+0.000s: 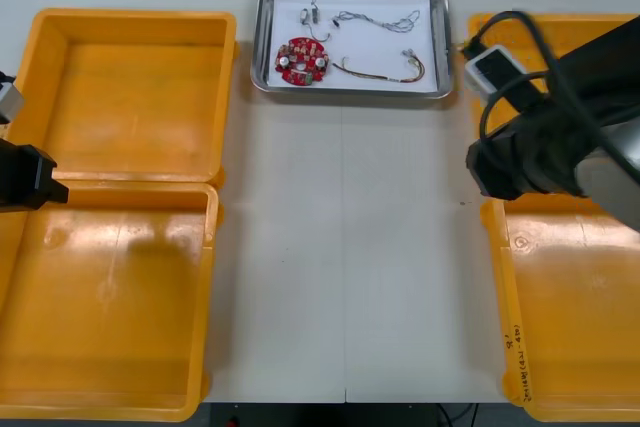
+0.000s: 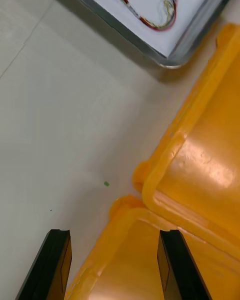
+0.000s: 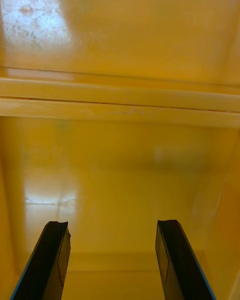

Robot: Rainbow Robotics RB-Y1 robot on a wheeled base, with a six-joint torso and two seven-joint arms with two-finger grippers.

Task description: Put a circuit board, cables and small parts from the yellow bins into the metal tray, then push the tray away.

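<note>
The table [image 1: 340, 247] holds four yellow bins: far left bin [image 1: 130, 97], near left bin [image 1: 100, 297], far right bin [image 1: 600, 32] and near right bin [image 1: 570, 307]. The floors of both left bins are bare.

The tray [image 1: 370, 42], white inside, sits at the table's far edge, just beside the two far bins.

The right arm [image 1: 540, 137] reaches over the right bins. The right gripper [image 2: 112, 237] hangs over the inner edge of these bins where the two meet, with one finger above the table and the other above a bin. Its fingers stand apart with nothing between them.

The left gripper [image 3: 112, 227] hangs over a left bin near the wall shared by the pair. Its fingers are also spread and hold nothing.

In the tray, the board [image 1: 303, 57] lies by the near left corner. The red and yellow cable [image 1: 385, 72] lies to its right along the near rim. A pale cable [image 1: 385, 20] lies toward the far rim. A small metal part [image 1: 310, 15] lies beyond the board.
</note>
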